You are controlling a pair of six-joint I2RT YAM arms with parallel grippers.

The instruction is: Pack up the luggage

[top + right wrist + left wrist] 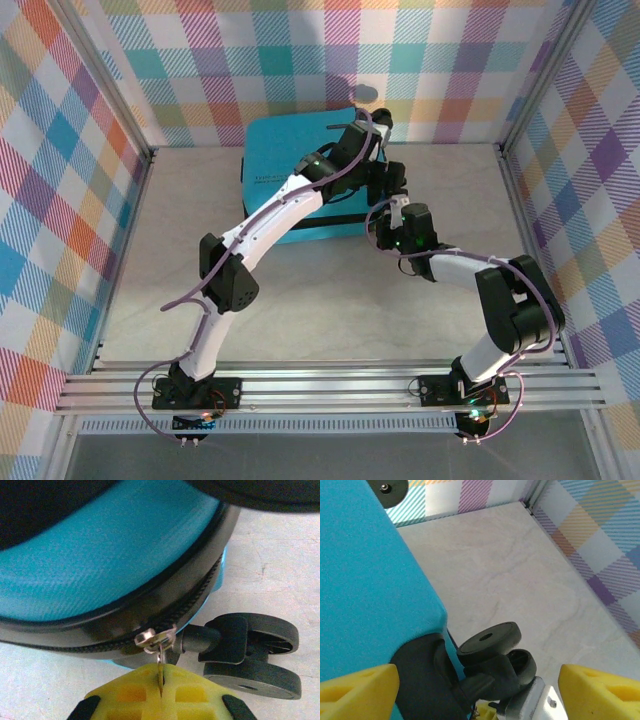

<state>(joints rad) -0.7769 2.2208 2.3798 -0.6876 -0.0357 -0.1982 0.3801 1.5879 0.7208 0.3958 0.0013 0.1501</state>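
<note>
The closed turquoise luggage [285, 175] lies flat at the back middle of the table. My left gripper [372, 128] hangs over its right side, open. Its yellow fingers [357, 690] stand wide apart, with the shell [365, 580] and a black wheel [490, 637] between them. My right gripper [381, 225] is at the luggage's right side, shut on the metal zipper pull [160, 666]. The pull hangs from the slider [155, 639] on the black zipper band [125, 622], beside a double wheel [255, 655]. The luggage's inside is hidden.
Checked fabric walls [60, 150] and metal frame posts [505, 150] enclose the pale table [330, 310]. Bare tabletop [520, 570] stretches to the right of the luggage as far as the wall corner. The arm bases stand on the rail [330, 385] at the near edge.
</note>
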